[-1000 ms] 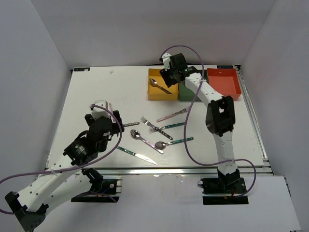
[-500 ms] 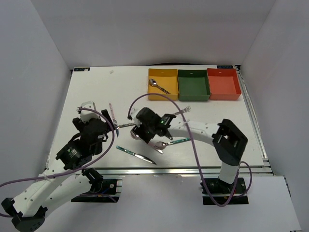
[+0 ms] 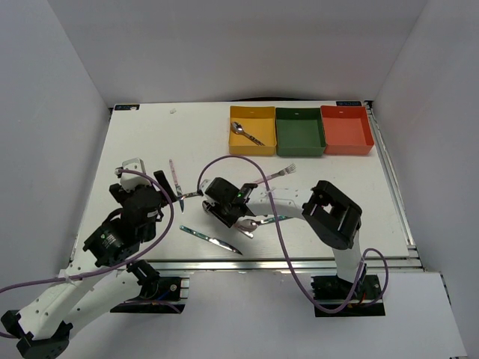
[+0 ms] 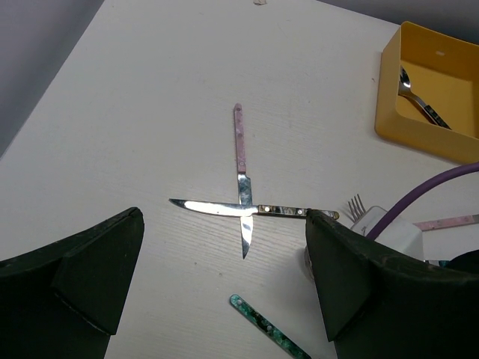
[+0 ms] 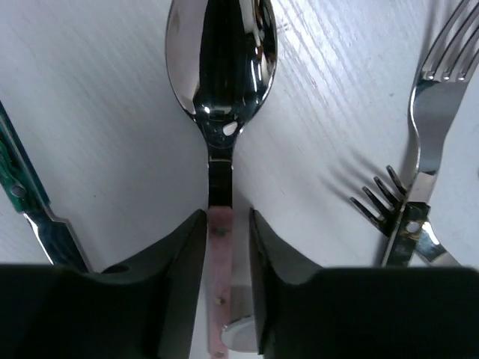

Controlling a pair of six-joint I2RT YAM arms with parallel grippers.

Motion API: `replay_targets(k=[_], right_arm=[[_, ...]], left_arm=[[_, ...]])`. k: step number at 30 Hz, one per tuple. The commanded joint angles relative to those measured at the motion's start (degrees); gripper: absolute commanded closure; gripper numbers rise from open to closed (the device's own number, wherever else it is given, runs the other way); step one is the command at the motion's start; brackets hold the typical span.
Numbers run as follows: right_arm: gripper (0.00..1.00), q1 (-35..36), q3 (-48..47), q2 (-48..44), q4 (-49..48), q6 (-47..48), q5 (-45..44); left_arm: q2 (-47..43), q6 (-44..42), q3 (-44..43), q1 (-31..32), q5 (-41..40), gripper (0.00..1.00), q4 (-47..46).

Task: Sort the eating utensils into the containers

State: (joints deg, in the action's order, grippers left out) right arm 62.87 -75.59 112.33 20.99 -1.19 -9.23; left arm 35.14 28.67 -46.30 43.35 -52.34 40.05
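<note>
My right gripper [image 5: 227, 224] is low over a pink-handled spoon [image 5: 221, 52] on the white table. Its jaws are narrowly open, one each side of the handle. In the top view it is at mid-table [image 3: 217, 209]. My left gripper [image 4: 223, 247] is wide open and empty above two crossed knives: a pink-handled one [image 4: 239, 149] and a dark-handled one [image 4: 224, 208]. The yellow bin [image 3: 233, 142] holds one spoon [image 3: 247, 134]. The dark green bin [image 3: 300, 132] and the red-orange bin [image 3: 346, 129] stand to its right.
A teal-handled knife [image 3: 211, 239] lies near the front edge. A pink-handled fork [image 3: 278, 173] lies right of centre. Two forks [image 5: 438, 97] lie just right of my right gripper, and a teal-handled knife [image 5: 22, 194] just left of it. White walls surround the table.
My right arm has swung from the yellow bin down to mid-table and lowered over the pink-handled spoon. My left gripper has drawn back to the left, uncovering the crossed knives.
</note>
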Motion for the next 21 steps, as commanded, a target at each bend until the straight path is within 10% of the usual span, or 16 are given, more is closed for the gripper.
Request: replay_targets(k=[1,5,21], right_arm=[[0.68,0.6,0.1,1.7,-0.4,-0.4,1.9],[0.99,1.7,-0.1,0.8,-2.1,0.0,3.9],[1.00,-13.0,-16.5,-8.2,-3.5,8.4,9.4]], left_arm=[[-0.2,-0.5,0.3,0.2,0.0,0.02,-0.9],[-0.3,-0.5,0.3,0.2,-0.1,0.02,-0.7],[-4.5,0.7,1.0,0.2,-1.8,0.02,-1.0]])
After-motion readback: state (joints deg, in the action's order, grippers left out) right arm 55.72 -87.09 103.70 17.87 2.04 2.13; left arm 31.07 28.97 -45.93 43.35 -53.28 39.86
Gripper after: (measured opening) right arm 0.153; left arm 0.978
